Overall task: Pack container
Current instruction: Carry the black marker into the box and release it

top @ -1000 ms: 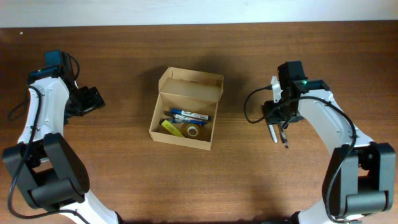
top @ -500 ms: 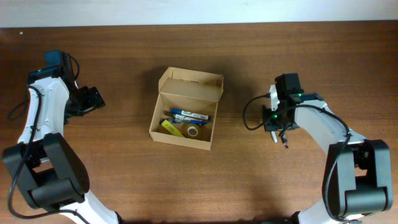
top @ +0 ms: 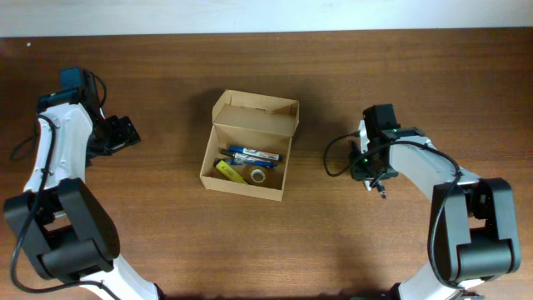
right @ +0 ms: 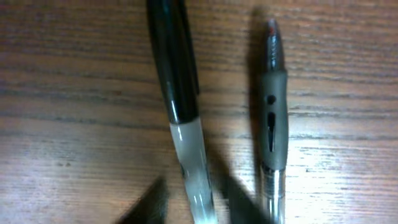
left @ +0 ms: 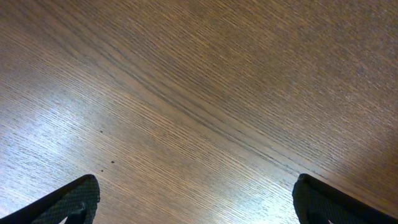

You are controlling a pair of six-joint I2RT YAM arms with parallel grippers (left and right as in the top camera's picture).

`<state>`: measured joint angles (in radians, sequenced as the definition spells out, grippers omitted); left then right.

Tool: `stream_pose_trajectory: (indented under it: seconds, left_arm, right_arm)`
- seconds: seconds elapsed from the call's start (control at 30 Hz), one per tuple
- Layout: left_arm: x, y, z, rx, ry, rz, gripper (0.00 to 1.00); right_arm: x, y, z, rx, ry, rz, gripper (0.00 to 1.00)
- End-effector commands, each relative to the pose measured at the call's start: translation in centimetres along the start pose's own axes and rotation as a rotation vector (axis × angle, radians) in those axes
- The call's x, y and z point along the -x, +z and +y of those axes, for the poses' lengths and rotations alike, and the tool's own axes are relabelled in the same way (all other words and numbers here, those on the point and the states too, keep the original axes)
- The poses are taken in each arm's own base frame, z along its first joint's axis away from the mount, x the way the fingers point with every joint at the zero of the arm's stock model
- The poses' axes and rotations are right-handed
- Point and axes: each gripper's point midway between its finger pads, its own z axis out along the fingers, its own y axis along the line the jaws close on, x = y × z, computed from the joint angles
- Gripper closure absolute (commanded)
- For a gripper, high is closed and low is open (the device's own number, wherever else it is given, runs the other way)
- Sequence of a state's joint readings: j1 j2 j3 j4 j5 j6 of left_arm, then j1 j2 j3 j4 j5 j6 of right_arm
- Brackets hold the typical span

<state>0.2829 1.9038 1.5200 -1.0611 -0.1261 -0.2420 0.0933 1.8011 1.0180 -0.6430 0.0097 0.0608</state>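
Observation:
The container [top: 218, 178], a tan cardboard box with its flap lid [top: 256, 112] open at the back, sits mid-table. It holds blue markers [top: 255, 155], a yellow item [top: 227, 170] and a small tape roll [top: 259, 176]. My right gripper [top: 367, 167] is low over two pens right of the box. In the right wrist view its open jaws [right: 196, 205] straddle a black-and-white pen [right: 177, 93], with a small gap on each side. A grey pen with a red tip [right: 272, 118] lies just to the right. My left gripper [top: 125, 133] is open and empty at the far left, over bare wood [left: 199, 112].
The pale table edge [top: 266, 17] runs along the back. Both arm bases [top: 67, 242] stand at the front corners. A black cable [top: 337, 158] loops from the right wrist toward the box side.
My right gripper has moved left and down onto the two pens, so its body now covers most of them from above. The left arm and the box have not moved.

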Motion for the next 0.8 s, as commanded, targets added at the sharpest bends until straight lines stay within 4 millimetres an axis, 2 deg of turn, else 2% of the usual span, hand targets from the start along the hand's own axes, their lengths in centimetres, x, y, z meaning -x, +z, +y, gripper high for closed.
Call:
stream_pose_trajectory:
  seconds: [0.0,0.13,0.3,0.4,0.5,0.53,0.57,0.63,0.7,0.77]
  left_arm:
    - [-0.1,0.0,0.0,-0.006,0.01,0.003,0.0]
    - [-0.1,0.0,0.0,-0.006,0.01,0.003,0.0]
    - [-0.1,0.0,0.0,-0.006,0.01,0.003,0.0]
    - [-0.1,0.0,0.0,-0.006,0.01,0.003,0.0]
    - [-0.1,0.0,0.0,-0.006,0.01,0.003,0.0]
    - [-0.1,0.0,0.0,-0.006,0.01,0.003,0.0]
    - [-0.1,0.0,0.0,-0.006,0.01,0.003,0.0]
    - [-0.1,0.0,0.0,-0.006,0.01,0.003,0.0]
    - [-0.1,0.0,0.0,-0.006,0.01,0.003,0.0]
    - [-0.1,0.0,0.0,-0.006,0.01,0.003,0.0]
  right_arm:
    - [-1.3,1.9,0.9,0.008,0.002,0.062,0.96]
    - [-0.3,0.5,1.0,0.012,0.001,0.044,0.96]
    - [4.6,-7.6,4.7,0.198,-0.103,-0.076,0.96]
    - [7.4,-14.5,8.0,0.285,-0.221,-0.191,0.96]
    - [8.9,-20.5,11.3,0.314,-0.348,-0.295,0.96]
    - [9.2,-22.6,12.9,0.322,-0.421,-0.339,0.96]
    - [9.3,-23.8,14.0,0.328,-0.478,-0.369,0.96]
    - [8.8,-26.6,17.7,0.341,-0.674,-0.451,0.96]
    - [7.4,-27.6,21.1,0.345,-0.889,-0.501,0.96]
    - [5.8,-27.2,23.8,0.323,-1.085,-0.509,0.96]
